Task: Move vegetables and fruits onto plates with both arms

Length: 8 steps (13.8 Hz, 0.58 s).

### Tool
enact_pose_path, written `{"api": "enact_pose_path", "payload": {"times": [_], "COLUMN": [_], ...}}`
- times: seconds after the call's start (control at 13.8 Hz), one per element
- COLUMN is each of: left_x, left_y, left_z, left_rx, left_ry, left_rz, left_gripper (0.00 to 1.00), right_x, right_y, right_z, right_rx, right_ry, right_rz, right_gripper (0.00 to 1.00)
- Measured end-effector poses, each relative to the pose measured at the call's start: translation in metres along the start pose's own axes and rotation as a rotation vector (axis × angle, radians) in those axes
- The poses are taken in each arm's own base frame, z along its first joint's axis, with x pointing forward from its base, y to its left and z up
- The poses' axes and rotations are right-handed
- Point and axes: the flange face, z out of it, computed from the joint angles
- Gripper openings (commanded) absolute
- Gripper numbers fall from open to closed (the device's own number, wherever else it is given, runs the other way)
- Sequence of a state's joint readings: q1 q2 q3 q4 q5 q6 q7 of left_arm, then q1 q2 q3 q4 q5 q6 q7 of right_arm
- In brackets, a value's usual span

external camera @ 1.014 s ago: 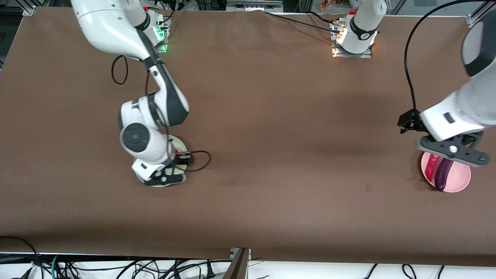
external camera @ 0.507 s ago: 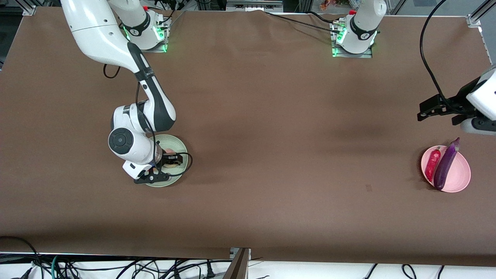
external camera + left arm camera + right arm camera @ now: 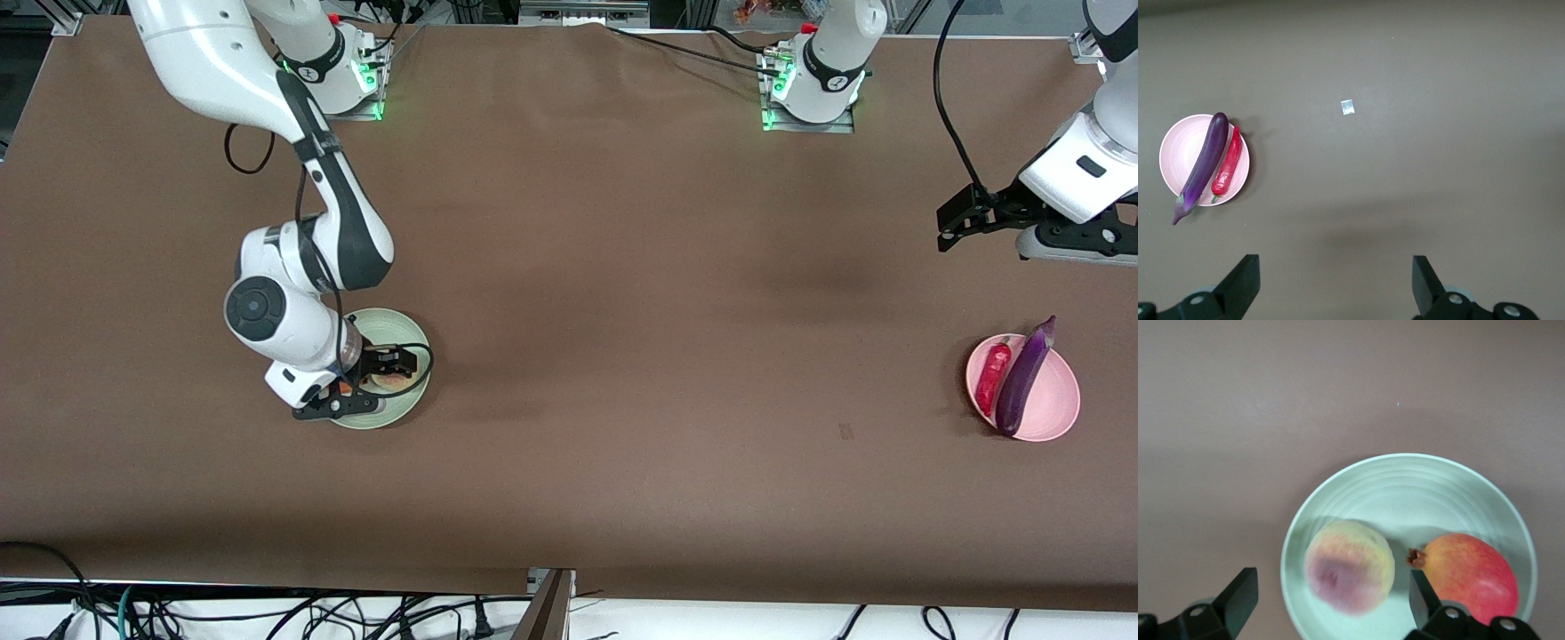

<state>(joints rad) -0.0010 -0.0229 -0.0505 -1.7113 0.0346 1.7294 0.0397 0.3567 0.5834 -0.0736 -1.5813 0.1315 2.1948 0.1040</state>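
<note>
The mint green plate holds the pale peach-like fruit and the red fruit side by side. My right gripper hangs open just above the peach, one finger at each side, touching nothing. In the front view it covers part of that plate. The pink plate holds the purple eggplant and the red chili side by side. My left gripper is open and empty, up in the air over bare table beside the pink plate.
A brown cloth covers the table. A small pale tape mark lies on it, beside the pink plate toward the middle. The arm bases stand at the edge farthest from the front camera. Cables hang below the near edge.
My left gripper has moved level from above the pink plate back toward the bases, still open and empty. My right gripper has shifted slightly toward the right arm's end.
</note>
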Motion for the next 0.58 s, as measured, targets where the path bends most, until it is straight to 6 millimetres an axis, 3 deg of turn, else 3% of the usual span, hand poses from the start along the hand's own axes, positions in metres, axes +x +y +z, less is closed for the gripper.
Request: {"api": "enact_pose_path", "payload": {"times": [0.14,0.36,0.58], "left_x": [-0.004,-0.006,-0.007], "left_y": [0.003,0.013,0.015], "left_z": [-0.003,-0.01,-0.011], "left_rx": [0.001,0.003,0.003], "left_ry": [0.005,0.018,0.02], "left_rz": [0.005,0.024,0.027], "left_gripper": [1.0,1.0,1.0], "right_x": [-0.004,-0.013,-0.045], "right_y": [-0.003,0.012,0.032], "right_z": [-0.05,-0.139,-0.227], "right_rx": [0.002,-0.01,-0.007], "right_ry": [-0.021,-0.083,-0.12], "right_rz": [-0.012,-0.04,-0.047], "right_gripper": [1.0,1.0,1.0]}}
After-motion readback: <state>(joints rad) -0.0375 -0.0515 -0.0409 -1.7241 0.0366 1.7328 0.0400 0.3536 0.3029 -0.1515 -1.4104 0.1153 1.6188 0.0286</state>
